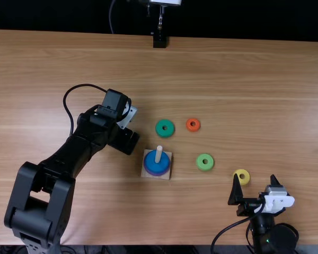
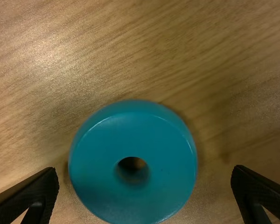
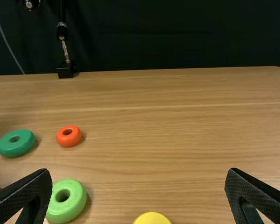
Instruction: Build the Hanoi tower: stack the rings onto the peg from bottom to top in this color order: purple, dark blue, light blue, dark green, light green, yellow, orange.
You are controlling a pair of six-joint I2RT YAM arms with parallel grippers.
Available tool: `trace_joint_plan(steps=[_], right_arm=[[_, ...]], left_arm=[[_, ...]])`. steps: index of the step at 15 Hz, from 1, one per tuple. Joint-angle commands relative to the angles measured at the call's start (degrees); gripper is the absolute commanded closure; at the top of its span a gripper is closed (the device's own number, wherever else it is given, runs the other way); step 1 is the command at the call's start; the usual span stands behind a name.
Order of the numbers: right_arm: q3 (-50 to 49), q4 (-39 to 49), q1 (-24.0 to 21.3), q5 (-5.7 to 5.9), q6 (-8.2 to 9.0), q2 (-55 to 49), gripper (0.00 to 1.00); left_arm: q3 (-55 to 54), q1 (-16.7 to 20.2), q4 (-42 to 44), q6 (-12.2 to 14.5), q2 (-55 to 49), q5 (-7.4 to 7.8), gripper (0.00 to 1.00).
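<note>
With the purple ring [image 1: 157, 174] and dark blue ring [image 1: 155, 165] on the peg [image 1: 158, 154], the light blue ring [image 2: 130, 200], apparently left of it, looks next: the left gripper [image 2: 145, 169], fingers parted around it, should close and lift.

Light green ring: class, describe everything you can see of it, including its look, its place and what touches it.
The light green ring is a thick, rounded disc with a small round hole through its middle, smooth and slightly shiny, perhaps painted wood or plastic. It lies flat on the wooden table, its only visible contact. In the top view it sits between the peg's base and the yellow ring.
</note>
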Motion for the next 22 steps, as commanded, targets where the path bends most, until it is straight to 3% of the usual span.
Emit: trace_joint_plan(steps=[1,11,12,13,14,20,22], right_arm=[[-2.39,-3.68,-0.14,0.6,-0.34,-0.69,0.0],[-2.39,-3.68,-0.32,0.6,-0.34,-0.69,0.0],[-2.39,-3.68,-0.14,0.6,-0.34,-0.69,0.0],[-2.39,-3.68,-0.14,0.6,-0.34,-0.69,0.0],[-2.39,-3.68,-0.32,0.6,-0.34,-0.69,0.0],[-2.39,-3.68,-0.32,0.6,-0.34,-0.69,0.0],[-2.39,-3.68,-0.14,0.6,-0.34,-0.69,0.0]], left_arm=[[-0.97,-0.07,-0.08,0.9,1.6,0.46,0.0],[-0.1,-0.16,0.55,1.32,3.18,0.56,0.0],[-0.18,-0.25,0.55,1.32,3.18,0.56,0.26],[-0.18,-0.25,0.55,1.32,3.18,0.56,0.74],[-0.18,-0.34,0.66,1.42,3.18,0.56,1.0],[1.57,-0.51,-0.19,0.79,2.65,0.56,1.0],[5.09,-0.51,-4.09,0.58,1.68,0.56,1.0]])
